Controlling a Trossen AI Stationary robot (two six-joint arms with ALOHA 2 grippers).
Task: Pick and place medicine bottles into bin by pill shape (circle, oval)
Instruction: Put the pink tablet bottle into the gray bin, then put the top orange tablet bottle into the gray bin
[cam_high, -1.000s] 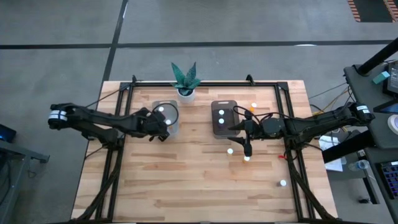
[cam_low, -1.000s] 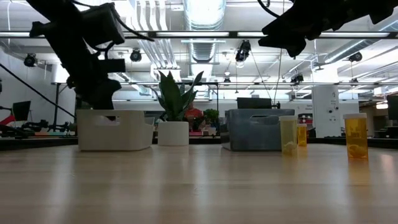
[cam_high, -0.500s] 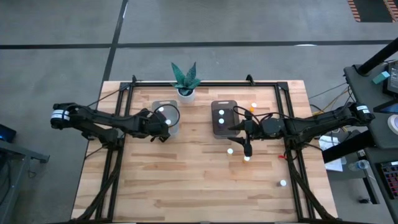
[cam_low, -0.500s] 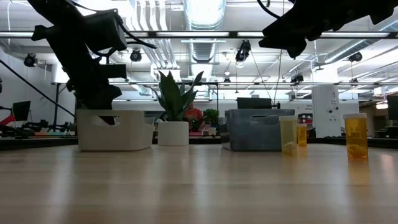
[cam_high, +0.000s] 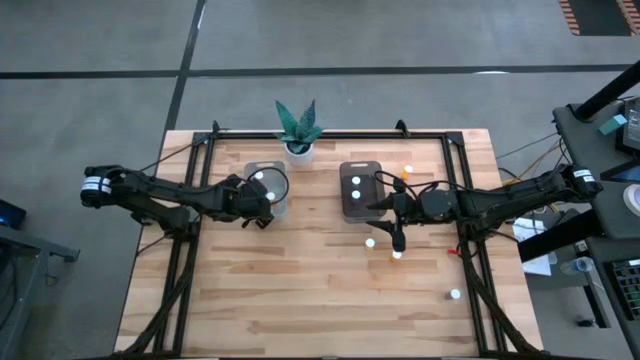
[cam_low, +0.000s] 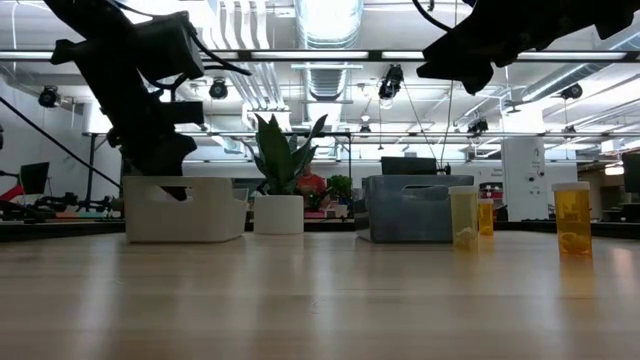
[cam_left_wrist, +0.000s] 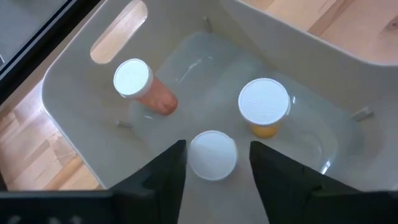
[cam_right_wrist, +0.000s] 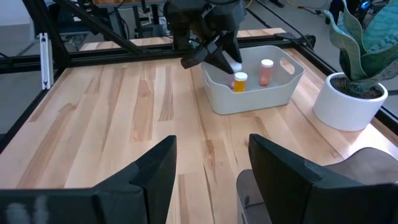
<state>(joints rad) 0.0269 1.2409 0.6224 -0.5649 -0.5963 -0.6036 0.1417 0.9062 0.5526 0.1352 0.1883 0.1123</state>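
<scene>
My left gripper (cam_left_wrist: 216, 146) hangs open over the pale clear bin (cam_high: 250, 170), pointing down into it. A white-capped medicine bottle (cam_left_wrist: 212, 155) stands between its fingers, with a gap on one side. Two more bottles are in this bin, one upright with an orange body (cam_left_wrist: 264, 104) and one leaning with a pinkish body (cam_left_wrist: 142, 87). My right gripper (cam_right_wrist: 211, 180) is open and empty, above the table just in front of the dark grey bin (cam_high: 345, 212), which holds two white-capped bottles (cam_high: 354, 188).
Loose bottles stand on the table to the right of and in front of the grey bin (cam_high: 369, 242) (cam_high: 397, 255) (cam_high: 455, 294) (cam_high: 408, 168). A green plant in a white pot (cam_high: 298, 148) stands at the far edge between the bins. The near half of the table is mostly bare wood.
</scene>
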